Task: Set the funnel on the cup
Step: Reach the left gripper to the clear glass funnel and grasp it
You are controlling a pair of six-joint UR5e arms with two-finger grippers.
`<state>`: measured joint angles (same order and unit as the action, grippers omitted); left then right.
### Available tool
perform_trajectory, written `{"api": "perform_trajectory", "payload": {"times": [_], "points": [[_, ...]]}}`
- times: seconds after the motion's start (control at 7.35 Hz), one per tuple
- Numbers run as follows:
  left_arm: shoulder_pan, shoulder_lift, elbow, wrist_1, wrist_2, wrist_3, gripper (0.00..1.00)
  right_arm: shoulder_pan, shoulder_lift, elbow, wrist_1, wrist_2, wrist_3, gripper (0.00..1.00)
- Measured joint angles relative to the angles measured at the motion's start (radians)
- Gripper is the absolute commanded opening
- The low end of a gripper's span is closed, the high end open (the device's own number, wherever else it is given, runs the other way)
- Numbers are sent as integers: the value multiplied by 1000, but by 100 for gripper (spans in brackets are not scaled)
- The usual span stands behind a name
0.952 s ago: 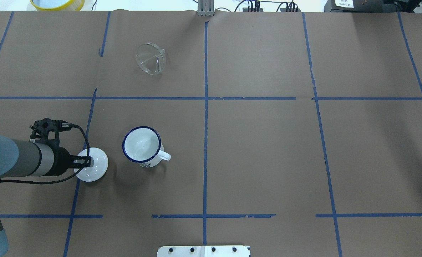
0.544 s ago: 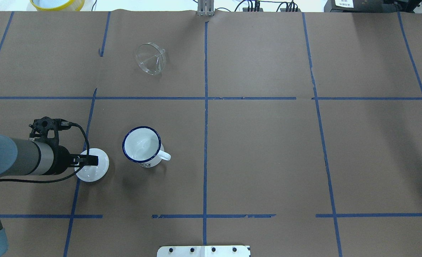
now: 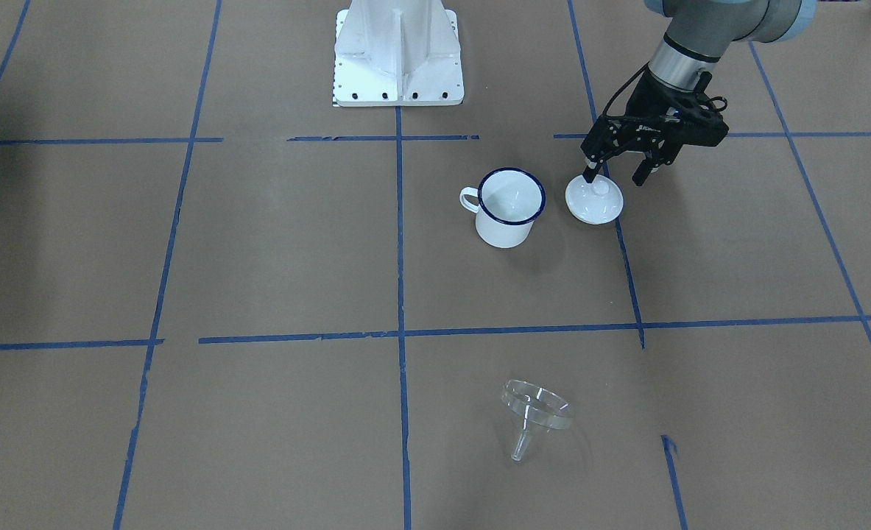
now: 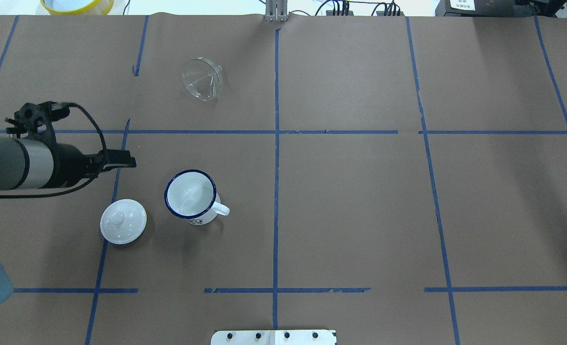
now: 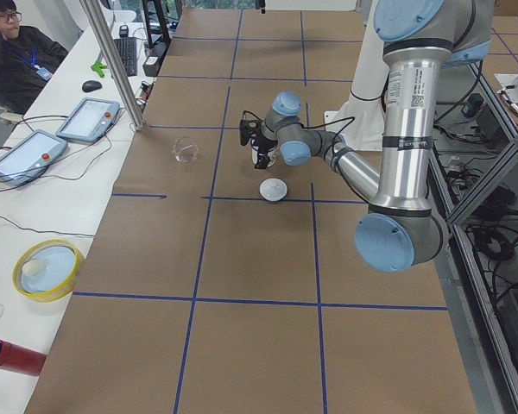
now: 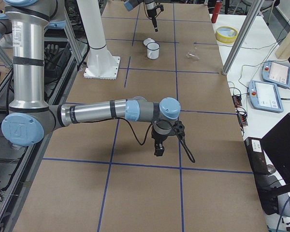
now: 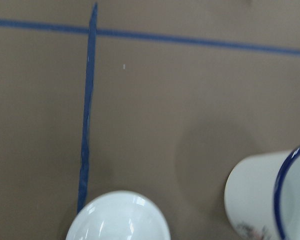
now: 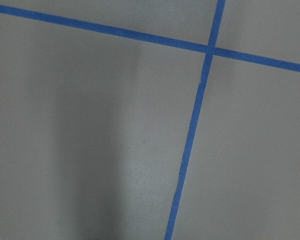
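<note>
Well, my left gripper [image 3: 614, 175] hangs spread wide, empty, near the shiny round cup [image 3: 507, 213]; the clear cone funnel [image 3: 537, 408] lies well apart from it.

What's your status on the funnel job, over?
Left gripper open, empty; right gripper empty, whether open or closed unclear. Funnel on its side, untouched, apart from cup. Cup mouth uncovered, lid beside it.

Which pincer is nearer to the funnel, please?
Left. The left pincer hovers by the lid, on the same half as the funnel; the right pincer hangs at the far end.
</note>
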<state>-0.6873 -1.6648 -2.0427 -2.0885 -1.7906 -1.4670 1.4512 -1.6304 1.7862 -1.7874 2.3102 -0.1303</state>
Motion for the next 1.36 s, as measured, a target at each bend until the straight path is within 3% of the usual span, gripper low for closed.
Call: {"api": "perform_trajectory", "payload": {"times": [0.27,0.68,0.95,1.09,1.22,1.36], "points": [[-38,-198,155,-14,89,-288,100,0,0,0,0,0,0,100],[-45,-415,513,-263,265,-648,100,0,0,1,0,0,0,100],[-50,-534,738,-372,330,-720,99,0,0,1,0,0,0,100],[-52,-581,835,-417,337,-729,92,0,0,1,0,0,0,100],[-54,-616,913,-459,340,-732,70,0,0,1,0,0,0,100],[-55,-639,966,-494,341,-733,5,0,0,1,0,0,0,100]]}}
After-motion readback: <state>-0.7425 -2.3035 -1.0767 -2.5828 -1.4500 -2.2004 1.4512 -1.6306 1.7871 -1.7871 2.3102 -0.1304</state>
